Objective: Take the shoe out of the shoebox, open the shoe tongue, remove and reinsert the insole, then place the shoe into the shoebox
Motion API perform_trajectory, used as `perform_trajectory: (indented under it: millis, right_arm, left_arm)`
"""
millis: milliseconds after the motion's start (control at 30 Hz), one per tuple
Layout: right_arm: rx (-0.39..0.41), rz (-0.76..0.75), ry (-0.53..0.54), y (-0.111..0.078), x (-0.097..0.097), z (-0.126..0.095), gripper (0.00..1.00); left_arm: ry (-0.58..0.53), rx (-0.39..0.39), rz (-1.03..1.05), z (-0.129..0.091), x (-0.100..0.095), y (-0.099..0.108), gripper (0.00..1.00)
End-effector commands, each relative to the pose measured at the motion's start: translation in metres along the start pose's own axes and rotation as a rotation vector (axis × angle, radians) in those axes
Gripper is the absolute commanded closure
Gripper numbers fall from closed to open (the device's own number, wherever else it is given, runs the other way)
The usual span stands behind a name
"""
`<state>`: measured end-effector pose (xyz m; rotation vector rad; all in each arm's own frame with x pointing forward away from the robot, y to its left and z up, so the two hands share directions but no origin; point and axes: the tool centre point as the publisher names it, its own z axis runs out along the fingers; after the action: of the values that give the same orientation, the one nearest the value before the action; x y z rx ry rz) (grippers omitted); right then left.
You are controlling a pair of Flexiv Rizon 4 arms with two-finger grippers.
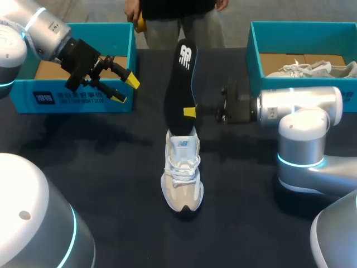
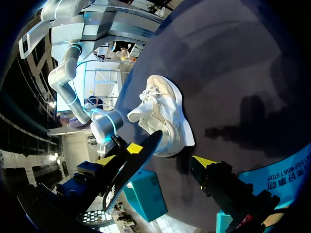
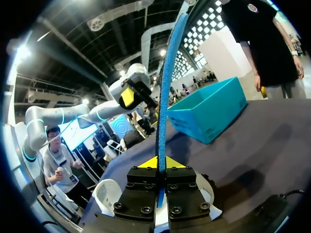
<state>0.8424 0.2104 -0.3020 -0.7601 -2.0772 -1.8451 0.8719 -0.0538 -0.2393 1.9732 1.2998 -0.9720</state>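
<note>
A white and beige sneaker [image 1: 182,174] stands on the dark table, toe toward the front edge. Above its heel my right gripper [image 1: 189,111] is shut on the lower part of the black insole [image 1: 182,84], which stands upright on edge, out of the shoe. In the right wrist view the insole's blue edge [image 3: 169,82] rises from between the shut yellow tips of the right gripper [image 3: 159,162], with the sneaker [image 3: 108,194] below. My left gripper [image 1: 125,88] hangs open and empty in front of the left box, well left of the insole. The left wrist view shows the sneaker [image 2: 164,116] and the insole [image 2: 130,170].
An open teal shoebox [image 1: 83,100] with a cardboard floor stands at the back left. A second teal box [image 1: 256,61] at the back right holds another pale shoe [image 1: 312,69]. My right arm's base [image 1: 301,162] stands to the right of the sneaker.
</note>
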Motion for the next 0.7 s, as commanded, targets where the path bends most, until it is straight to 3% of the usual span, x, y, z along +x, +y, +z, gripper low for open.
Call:
perform_trajectory:
  millis: [33,700]
  right_arm:
    - [0.025,-0.007,0.006,0.001,-0.002,0.003,1.00]
    - [0.080,-0.013,0.005,-0.026,-0.004,0.005,1.00]
  left_arm:
    - [0.002,0.002,0.001,0.000,0.000,0.000,0.00]
    - [0.002,0.002,0.001,0.000,0.000,0.000,0.00]
